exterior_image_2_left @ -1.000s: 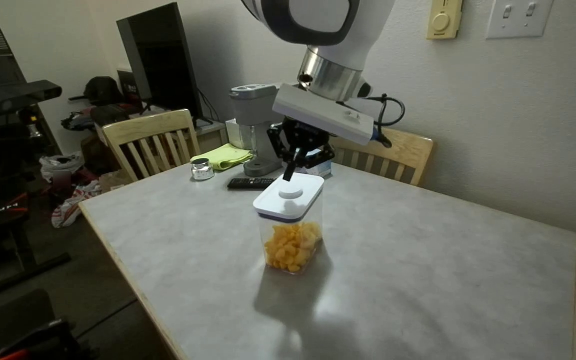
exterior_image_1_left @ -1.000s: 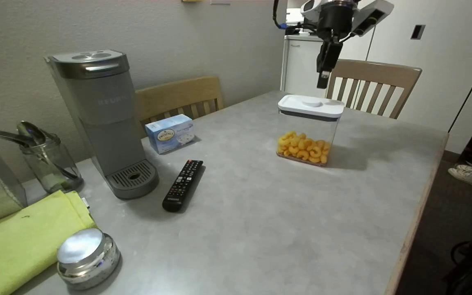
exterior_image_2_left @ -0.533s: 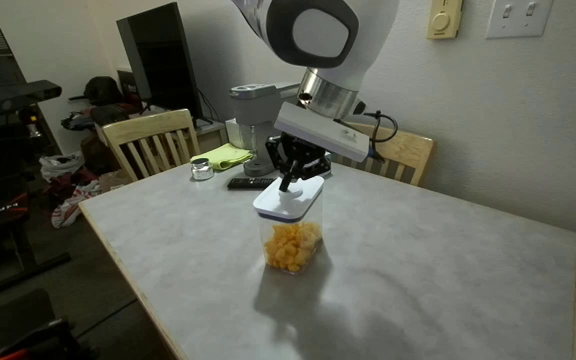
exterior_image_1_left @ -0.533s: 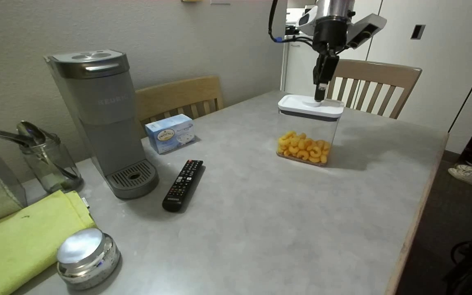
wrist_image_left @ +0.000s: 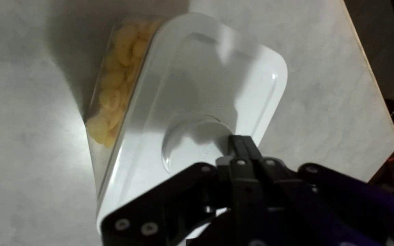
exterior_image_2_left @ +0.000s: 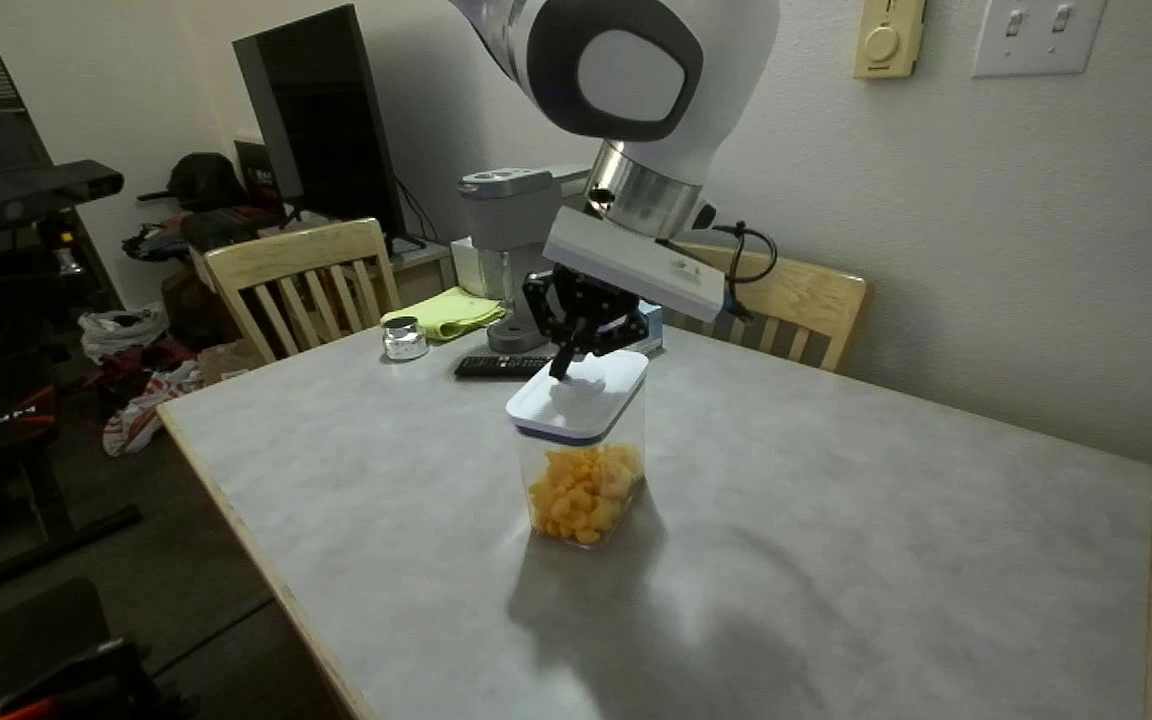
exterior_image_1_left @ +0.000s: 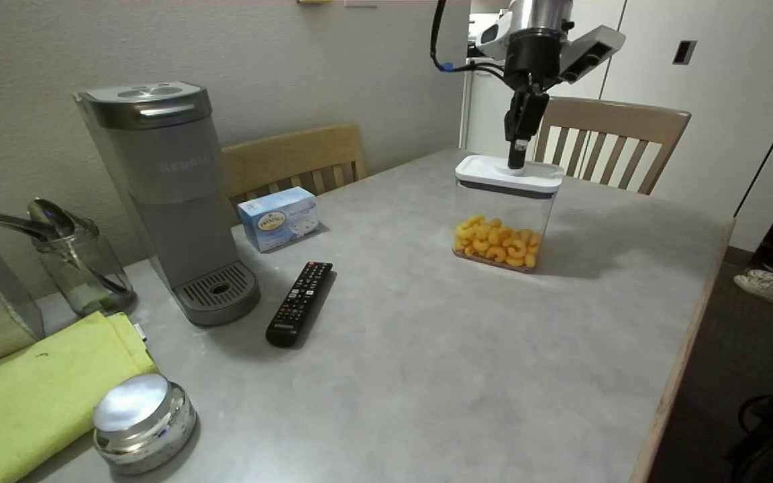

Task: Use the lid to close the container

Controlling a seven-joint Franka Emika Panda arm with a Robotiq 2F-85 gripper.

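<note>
Above the container (exterior_image_1_left: pixel 507 206), the gripper (wrist_image_left: pixel 243 146), jaws together, was best pressed straight down, centred on the button (wrist_image_left: pixel 197 147) of the lid (exterior_image_2_left: pixel 577 404).

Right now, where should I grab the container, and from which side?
I'd take the container by its broad walls, below the lid, coming level from a short end. It stands upright, narrower between those walls, and the gripper occupies the space over the lid, so from above looks awkward.
</note>
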